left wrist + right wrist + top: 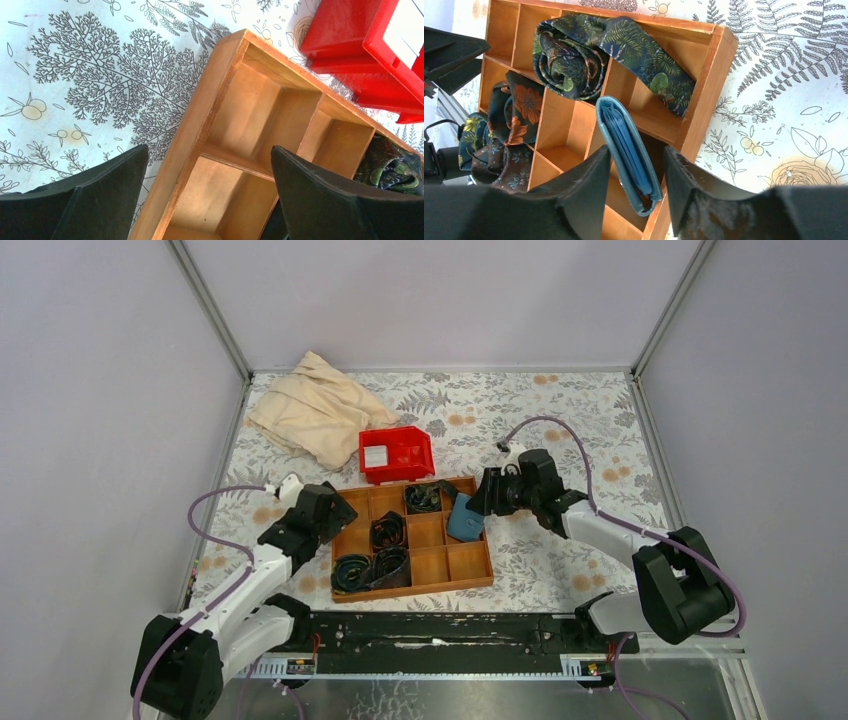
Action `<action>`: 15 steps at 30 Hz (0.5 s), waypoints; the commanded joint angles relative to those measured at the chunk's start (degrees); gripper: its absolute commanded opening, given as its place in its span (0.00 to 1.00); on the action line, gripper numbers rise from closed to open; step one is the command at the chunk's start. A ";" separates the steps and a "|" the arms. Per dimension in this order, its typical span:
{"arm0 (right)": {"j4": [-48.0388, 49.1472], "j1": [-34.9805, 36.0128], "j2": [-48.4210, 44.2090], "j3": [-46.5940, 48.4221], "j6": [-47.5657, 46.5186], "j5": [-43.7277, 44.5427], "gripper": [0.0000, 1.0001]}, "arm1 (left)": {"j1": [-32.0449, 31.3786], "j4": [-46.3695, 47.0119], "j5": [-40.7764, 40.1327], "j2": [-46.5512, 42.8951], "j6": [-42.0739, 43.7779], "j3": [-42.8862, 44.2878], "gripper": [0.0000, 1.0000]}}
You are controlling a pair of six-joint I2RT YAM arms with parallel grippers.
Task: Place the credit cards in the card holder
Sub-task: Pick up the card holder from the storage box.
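Right wrist view: your right gripper [638, 150] is narrow, closing on the folded card holder [616, 125] on edge in the wooden tray [704, 100] by the surface's near edge. A thin hold risks slip. No credit cards show in the red bin [410, 468]. The left gripper [209, 149] is wide and empty.

Teal-blue card holder [625, 145], red bin [400, 473], brown tray [467, 562] (dark floral ties [569, 55]), fern-print tablecloth [560, 410]

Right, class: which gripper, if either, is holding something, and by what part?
Neither yet: the right gripper is still closing on the card holder across its flat faces, at the end nearest the wrist. The left gripper is open, holding nothing.
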 commanded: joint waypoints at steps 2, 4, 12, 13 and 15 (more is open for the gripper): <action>0.59 0.46 0.07 3.12 -1.89 -3.11 0.44 | 0.95 4.30 -0.36 0.36 0.93 -0.06 1.00; -0.38 0.42 -0.16 3.15 -2.12 -3.64 0.39 | 1.15 4.67 -0.06 0.46 0.61 -0.52 1.00; -3.35 0.44 -0.87 1.90 -2.66 -4.99 0.41 | 1.18 5.89 1.74 0.40 -1.40 -2.66 1.00; -3.67 0.48 -0.94 1.88 -2.74 -5.07 0.42 | 1.23 5.98 1.87 0.36 -1.64 -2.88 1.00; -4.01 0.46 -1.25 1.59 -2.94 -5.22 0.43 | 1.20 6.18 2.31 0.37 -2.11 -3.19 1.00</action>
